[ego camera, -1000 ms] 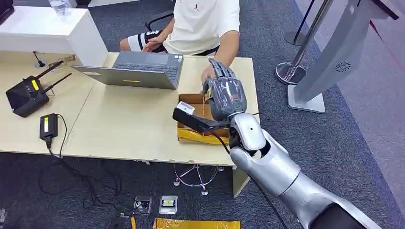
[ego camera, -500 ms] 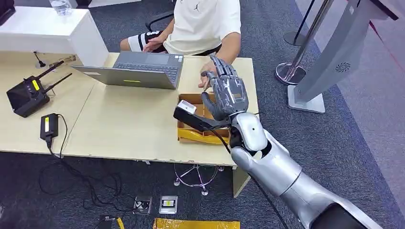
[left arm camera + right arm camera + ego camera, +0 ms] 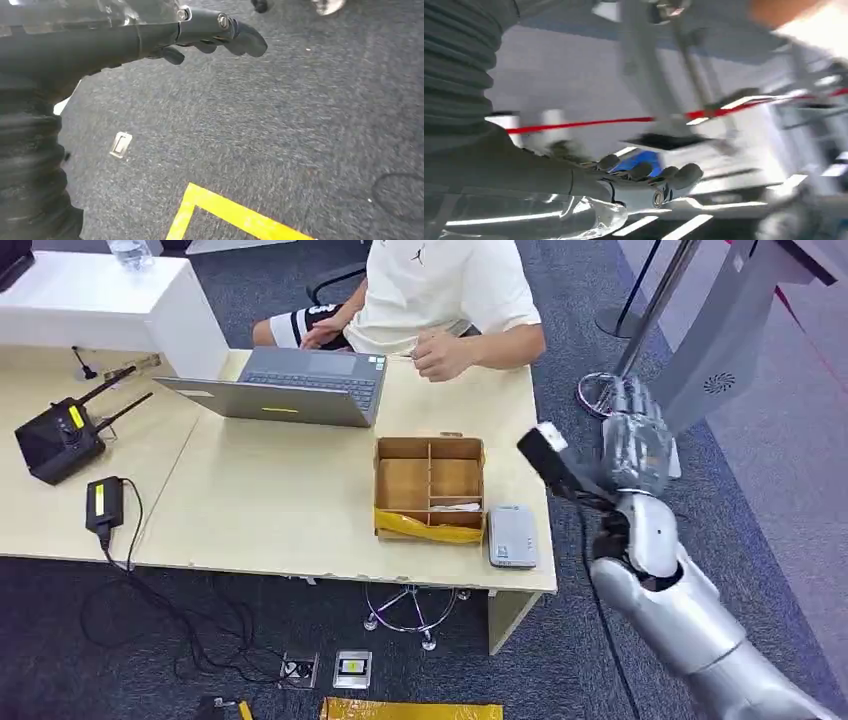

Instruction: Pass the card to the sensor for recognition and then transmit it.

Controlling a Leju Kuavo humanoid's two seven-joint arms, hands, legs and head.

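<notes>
The right robot hand point(image 3: 635, 445) hangs in the air past the right end of the bench point(image 3: 280, 510), just in front of a grey slanted stand point(image 3: 715, 350) on the carpet, its silver arm coming up from the lower right. In the right wrist view its fingers point(image 3: 684, 175) lie close side by side and a blue patch point(image 3: 640, 159) shows just behind them. The picture is too blurred to tell whether that patch is the card or whether the robot hand is clamped on anything. On the bench, an open cardboard box point(image 3: 403, 483) with dividers sits near the front edge, something pale lying in one of its front compartments. A grey-white device point(image 3: 513, 535) rests just beside the box on its right. A person point(image 3: 440, 290) in a white shirt sits at the far side with one hand point(image 3: 437, 355) on the benchtop next to an open laptop point(image 3: 290, 390). A black unit with antennas point(image 3: 60, 435) lies at the far left. The left robot hand point(image 3: 125, 42) hangs over grey carpet point(image 3: 300, 125) marked with yellow tape point(image 3: 235, 212), fingers stretched out and holding nothing.
</notes>
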